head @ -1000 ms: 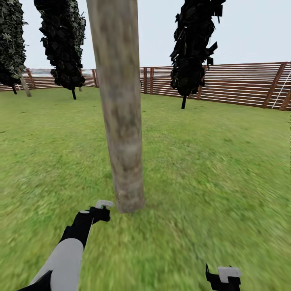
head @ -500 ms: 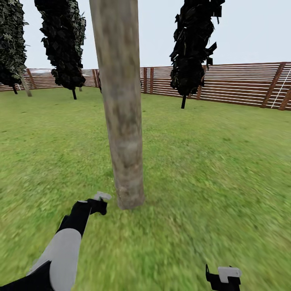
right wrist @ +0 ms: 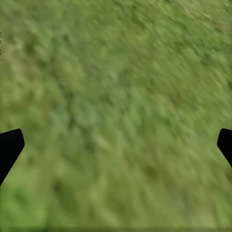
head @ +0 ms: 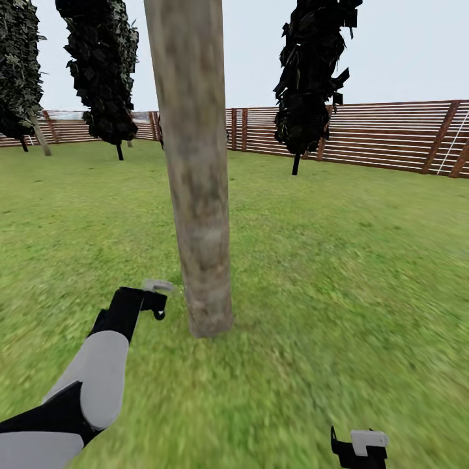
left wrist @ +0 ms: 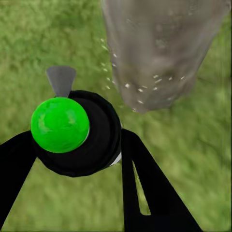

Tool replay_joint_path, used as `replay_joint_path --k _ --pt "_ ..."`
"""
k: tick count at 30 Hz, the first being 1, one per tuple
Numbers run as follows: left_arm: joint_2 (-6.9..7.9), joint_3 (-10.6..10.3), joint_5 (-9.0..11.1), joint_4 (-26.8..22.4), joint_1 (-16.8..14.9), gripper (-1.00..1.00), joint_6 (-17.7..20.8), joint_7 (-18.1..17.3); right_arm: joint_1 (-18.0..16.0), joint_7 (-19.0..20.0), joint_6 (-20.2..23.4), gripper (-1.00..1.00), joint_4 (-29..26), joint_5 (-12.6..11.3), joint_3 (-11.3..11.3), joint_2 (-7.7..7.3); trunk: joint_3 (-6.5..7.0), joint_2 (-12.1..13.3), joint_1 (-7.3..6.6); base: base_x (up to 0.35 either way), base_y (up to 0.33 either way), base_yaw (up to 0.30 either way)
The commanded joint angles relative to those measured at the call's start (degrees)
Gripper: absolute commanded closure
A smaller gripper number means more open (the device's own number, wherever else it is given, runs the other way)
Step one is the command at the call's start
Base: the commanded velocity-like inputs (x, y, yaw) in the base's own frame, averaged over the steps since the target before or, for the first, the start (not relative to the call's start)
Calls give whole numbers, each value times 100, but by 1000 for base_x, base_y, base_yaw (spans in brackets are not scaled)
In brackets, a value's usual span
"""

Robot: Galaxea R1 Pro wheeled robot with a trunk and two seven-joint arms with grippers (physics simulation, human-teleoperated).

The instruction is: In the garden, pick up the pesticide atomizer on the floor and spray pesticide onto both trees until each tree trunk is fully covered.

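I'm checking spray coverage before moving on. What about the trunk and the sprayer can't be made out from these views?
- Tree trunk: far side hidden by the trunk itself; top cut off by the head view's edge.
- Atomizer: body hidden beneath its green cap in the left wrist view; tiny in the head view.
- Pesticide: few specks visible; coverage unclear.

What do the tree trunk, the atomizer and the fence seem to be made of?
Tree trunk: smooth pale bark, mottled grey-beige, matte.
Atomizer: likely plastic; black body with a shiny green cap and a grey nozzle, held by the left gripper.
Fence: brown horizontal slats, probably stained wood.
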Motion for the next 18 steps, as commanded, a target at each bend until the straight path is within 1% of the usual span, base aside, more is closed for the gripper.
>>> replay_joint_path --k 1,2,3,4,5,7,8,9,10,12,13,14,17,18 --pt "-121 -6 -35 0 -2 100 -4 0 0 2 1 -100 1 2 2 1 0 0 0 0 0 0" --pt "-344 -17 -34 2 -10 100 4 -2 0 3 1 -100 1 4 4 2 0 0 0 0 0 0" --pt "-432 -38 -29 3 -25 100 9 -16 1 4 2 -100 2 5 3 2 0 0 0 0 0 0" --pt "-470 -67 -28 2 -59 100 11 -101 1 3 2 -100 2 7 2 2 0 0 0 0 0 0" --pt "-470 -86 -30 -3 -95 100 16 -251 0 4 2 -100 2 8 1 2 0 0 0 0 0 0" --pt "-449 -100 -31 -13 -128 100 25 -429 0 2 2 -100 2 10 4 2 0 0 0 0 0 0" --pt "-348 -106 -39 -114 -173 100 85 -528 0 4 2 -100 -2 10 3 2 0 0 0 0 0 0" --pt "-286 -108 -36 -211 -182 100 151 -549 0 2 2 -100 -3 10 1 2 0 0 0 0 0 0" --pt "-190 -109 -34 -377 -190 100 281 -573 0 1 2 -100 -5 10 3 2 0 0 0 0 0 0" --pt "-91 -119 -51 -625 -173 100 460 -672 2 1 2 -100 -6 10 5 2 0 0 0 0 0 0" --pt "-63 -132 -81 -773 -139 100 518 -778 1 -2 2 -100 -7 10 6 2 0 0 0 0 0 0" --pt "-61 -173 -96 -834 -125 100 529 -806 0 -3 2 -100 -7 10 6 2 0 0 0 0 0 0" --pt "-54 -266 -103 -929 -98 100 523 -823 0 -4 2 -100 -7 9 3 2 0 0 0 0 -50 0" --pt "-56 -283 -103 -946 -38 100 508 -816 0 -4 2 -100 -7 10 0 2 0 0 0 0 -207 0"
